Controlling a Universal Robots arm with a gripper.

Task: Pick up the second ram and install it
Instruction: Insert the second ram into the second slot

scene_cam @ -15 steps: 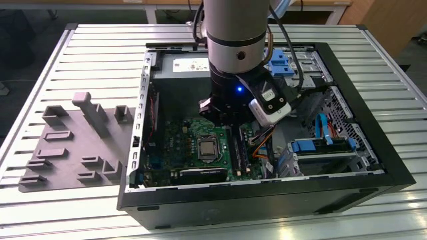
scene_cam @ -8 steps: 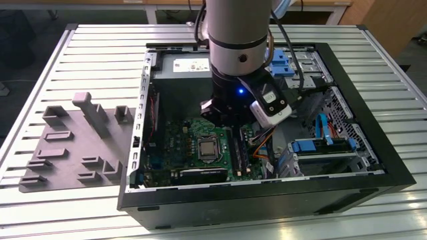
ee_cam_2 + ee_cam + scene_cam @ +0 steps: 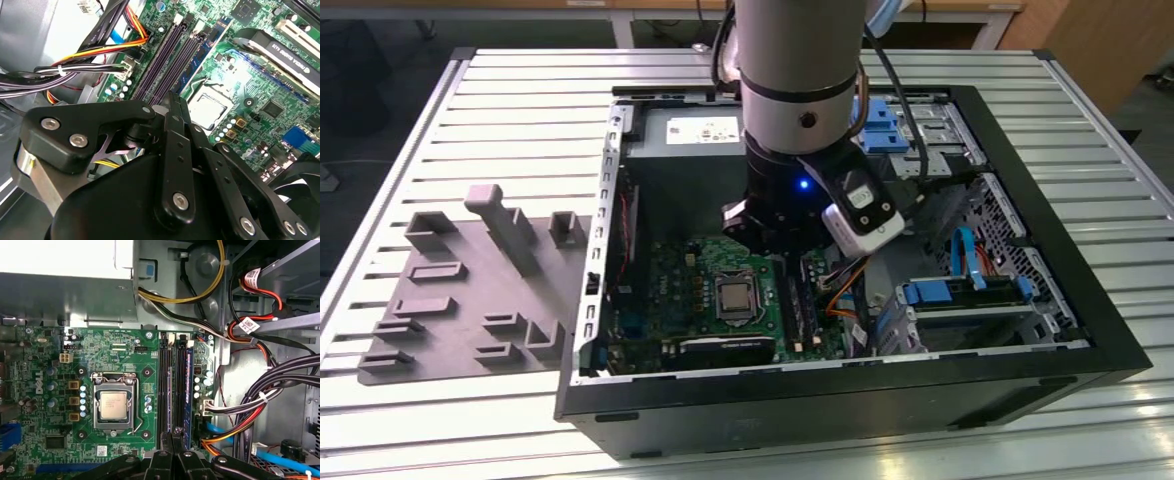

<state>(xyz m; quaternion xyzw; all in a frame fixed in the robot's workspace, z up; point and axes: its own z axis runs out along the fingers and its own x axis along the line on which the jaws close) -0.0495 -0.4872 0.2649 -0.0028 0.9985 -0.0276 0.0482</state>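
A thin blue-green stick, the second ram (image 3: 189,390), stands edge-up in the outer memory slot of the green motherboard (image 3: 120,347), beside the dark slots (image 3: 170,390). It also shows in the second wrist view as the ram (image 3: 202,52). My gripper (image 3: 173,434) hangs low over the near end of those slots, and its black fingers (image 3: 174,107) are pressed together and shut. I see nothing between them. The fingertips are right beside the stick's near end; I cannot tell whether they touch it. In the exterior view the arm's wrist (image 3: 801,190) reaches down into the open computer case (image 3: 1067,310).
The processor socket (image 3: 114,405) lies beside the slots. Bundled power and data cables (image 3: 250,405) crowd the other side. A grey moulded tray (image 3: 467,290) with raised blocks lies on the slatted table at the exterior view's left. Blue drive brackets (image 3: 961,292) sit at the case's right.
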